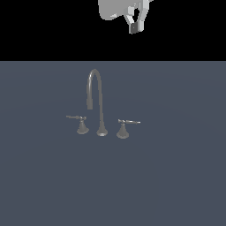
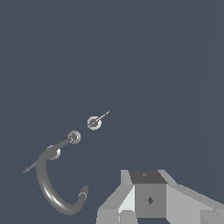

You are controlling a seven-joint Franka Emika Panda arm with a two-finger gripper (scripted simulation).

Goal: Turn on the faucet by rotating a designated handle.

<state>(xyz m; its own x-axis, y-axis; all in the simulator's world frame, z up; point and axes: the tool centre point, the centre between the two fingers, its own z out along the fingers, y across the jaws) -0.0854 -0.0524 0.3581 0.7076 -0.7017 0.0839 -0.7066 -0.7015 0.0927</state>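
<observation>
The faucet (image 1: 100, 115) stands mid-scene on the grey-blue floor, a small grey set with a tall gooseneck spout (image 1: 94, 88) and two cone-based handles. The handle (image 1: 123, 128) with the pale-tipped lever is the one on the exterior view's right; its twin (image 1: 81, 125) has a darker lever. High above and behind them, my gripper (image 1: 135, 29) hangs shut, holding nothing and far from the set. From above, the wrist view shows the handle (image 2: 94, 123), the curved spout (image 2: 51, 191) and my gripper (image 2: 148, 189), which is well off from the handle.
Flat grey-blue floor (image 1: 176, 176) surrounds the faucet on all sides, with a black backdrop beyond its far edge. No other objects show.
</observation>
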